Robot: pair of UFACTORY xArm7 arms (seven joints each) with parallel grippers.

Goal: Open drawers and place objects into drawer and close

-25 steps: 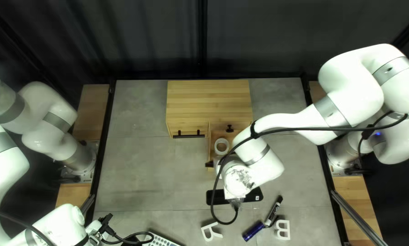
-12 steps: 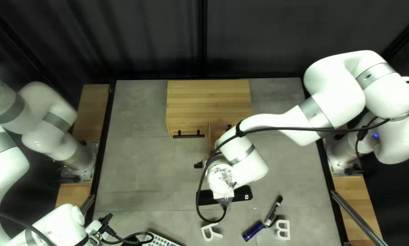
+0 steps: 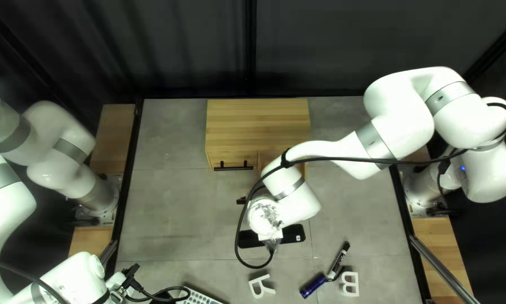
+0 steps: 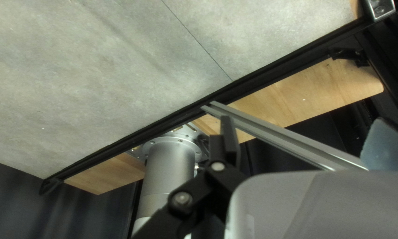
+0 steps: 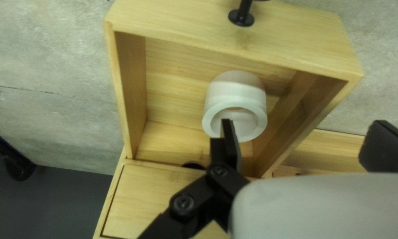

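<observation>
At the near left, the left tool (image 3: 130, 277) is held up beside the surface (image 3: 168, 225). Its fingers stand wide apart, with nothing between them. Just right of it is the keyboard (image 3: 199, 296), partly out of view. Further right along the near side lies the letter R (image 3: 261, 286), then the blue marker (image 3: 313, 286), then the letter B (image 3: 350, 284). The black marker (image 3: 338, 262) slants away just beyond the blue one; I cannot tell whether the two touch.

Farther in, near the middle, the black slab (image 3: 294, 233) is part of the right arm (image 3: 298, 205), held above the surface. Beyond it the right tool (image 3: 241, 200) is over the right drawer (image 5: 296, 40), which is pulled open toward the near side. This tool is open too, fingers well apart and gripping nothing. The white roll (image 5: 236, 88) is inside the drawer, its hole facing up. One finger shows in front of the hole; I cannot tell whether it touches the roll.

At the far middle is the wooden chest (image 3: 257, 124). Its left drawer (image 3: 233, 158) is shut, with a black handle (image 3: 233, 168) across the front.
</observation>
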